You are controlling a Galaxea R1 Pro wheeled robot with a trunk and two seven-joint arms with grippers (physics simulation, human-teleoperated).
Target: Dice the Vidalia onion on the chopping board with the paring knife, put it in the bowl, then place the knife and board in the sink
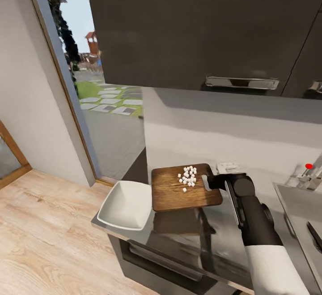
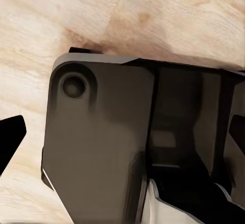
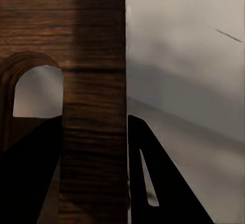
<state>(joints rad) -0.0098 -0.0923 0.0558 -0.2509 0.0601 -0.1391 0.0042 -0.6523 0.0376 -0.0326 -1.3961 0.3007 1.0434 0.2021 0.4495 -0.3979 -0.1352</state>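
The chopping board point(image 1: 185, 190) is lifted off the countertop point(image 1: 223, 241), casting a shadow below it, held at its handle-hole end, at 3 o'clock of the board, by the right gripper point(image 1: 211, 182). In the right wrist view the board's point(image 3: 92, 106) end strip beside the slot sits between the two dark fingers point(image 3: 153, 178), so the jaws are judged clamped on the board. A cluster of diced onion point(image 1: 188, 177) rests on the board toward its 1 o'clock corner. The bowl point(image 1: 126, 205) stands on the countertop at 9 o'clock of the board, just beside it, its rim near the counter's front corner.

Handling judgement: the board is stiff and fairly light, and the end grip gives leverage for tilting. The dice are small, loose and light; they will slide or scatter at any abrupt tilt, so tipping toward the bowl calls for a slow, steady angle.

The sink point(image 1: 299, 205) lies at 3 o'clock, cut off by the picture edge, with the tap's red knob point(image 1: 308, 166) above it. A dark slim object point(image 1: 314, 234) in the basin may be the knife; it is too cropped to confirm. The left wrist view shows dark robot bodywork over wooden floor point(image 2: 102, 15); the left jaws' state cannot be told.
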